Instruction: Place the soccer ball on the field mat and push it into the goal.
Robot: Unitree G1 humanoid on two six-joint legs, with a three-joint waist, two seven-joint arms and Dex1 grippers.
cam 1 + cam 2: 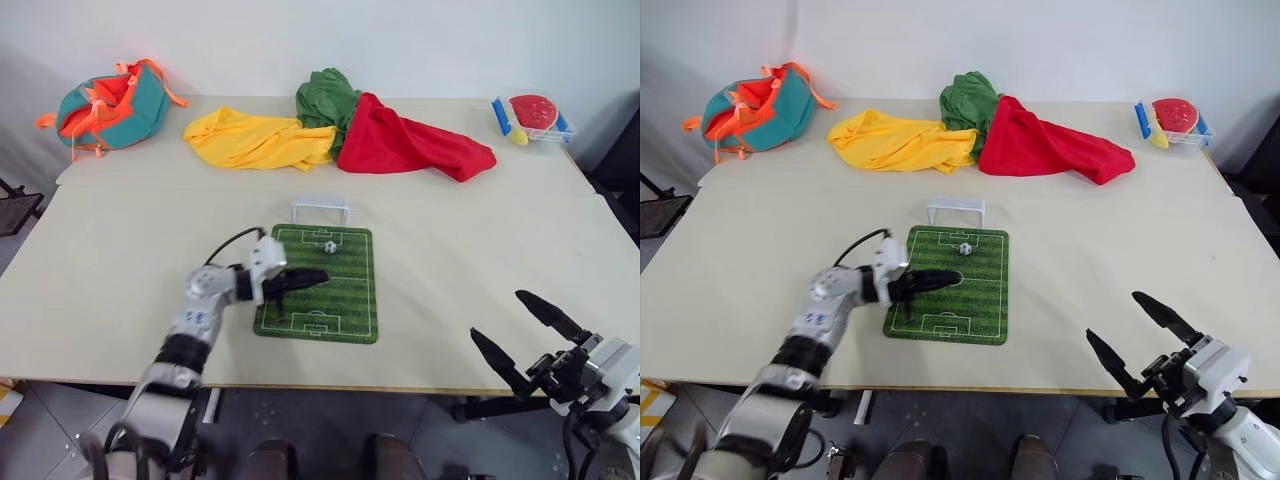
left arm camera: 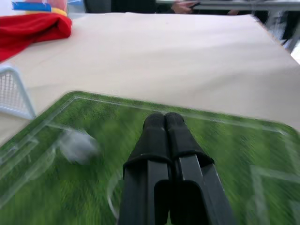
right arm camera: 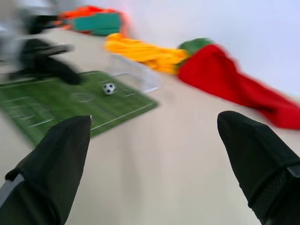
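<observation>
The green field mat lies flat at the table's middle. On its far end, close to the white goal that stands just beyond the mat's far edge, rests the tiny soccer ball. My left gripper hovers over the mat's centre, shut and empty, its tips a short way on the near side of the ball; the ball is blurred in the left wrist view. Off the table's near right edge, my right gripper stands open and holds nothing. It is well away from the mat.
Along the table's far side lie a teal and orange bag, a yellow cloth, a green cloth and a red cloth. A small basket with toy food sits at the far right corner.
</observation>
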